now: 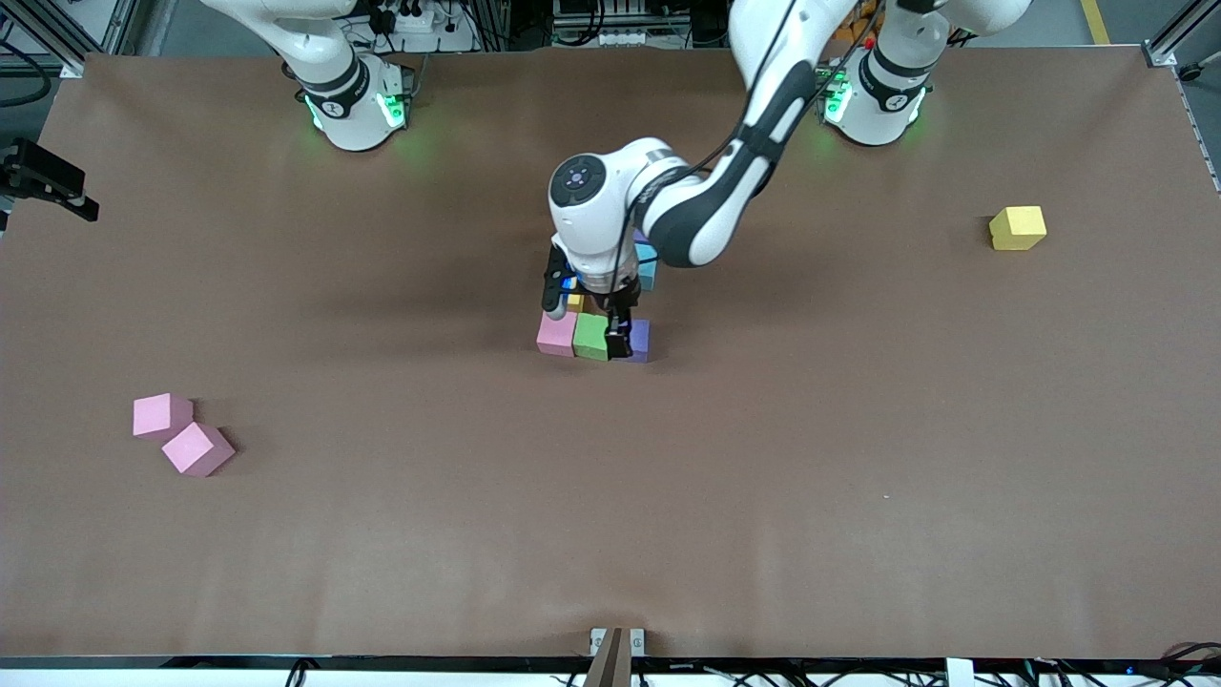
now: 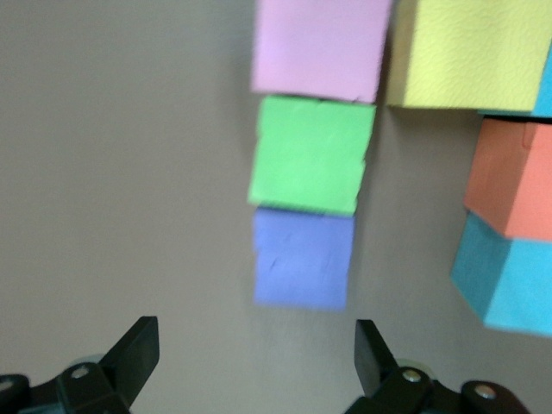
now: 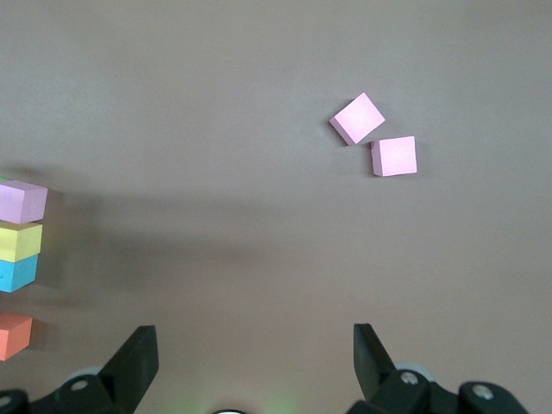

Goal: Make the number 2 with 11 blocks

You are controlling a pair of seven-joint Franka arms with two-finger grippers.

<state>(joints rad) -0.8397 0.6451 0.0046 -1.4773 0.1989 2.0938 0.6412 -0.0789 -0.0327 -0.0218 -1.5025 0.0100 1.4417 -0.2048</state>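
Three cubes form the row of the number 2 (image 1: 596, 320) that lies nearest the front camera: a pink block (image 1: 556, 334), a green block (image 1: 591, 336) and a purple block (image 1: 639, 340), touching side by side at mid-table. In the front view the left arm reaches in from its base and hides most of the figure; a bit of a yellow block (image 1: 575, 302) and a light blue block (image 1: 648, 267) show past the wrist. The left gripper (image 1: 584, 315) hangs just over the row, fingers spread and holding nothing. Two loose pink blocks (image 1: 181, 433) lie touching, well apart from the figure, toward the right arm's end and nearer the camera. A lone yellow cube (image 1: 1018, 228) sits toward the left arm's end. Only the right arm's base and gripper show in this view; it waits.

Left wrist view: the left gripper's (image 2: 254, 354) fingers (image 2: 134, 349) stand wide apart above bare table, with the purple block (image 2: 304, 257) between them but farther off. Green (image 2: 312, 153) and pink (image 2: 319, 45) continue the row. Beside it lie the yellow block (image 2: 470, 52), an orange block (image 2: 516, 177) and a light blue one (image 2: 509, 276).

Right wrist view: the right gripper (image 3: 254, 349) is up high, fingers spread and empty. Below it are the pair of pink blocks (image 3: 376, 136), and at the picture's edge part of the figure: pink (image 3: 21, 201), yellow (image 3: 19, 241), light blue (image 3: 17, 272) and orange (image 3: 15, 335).
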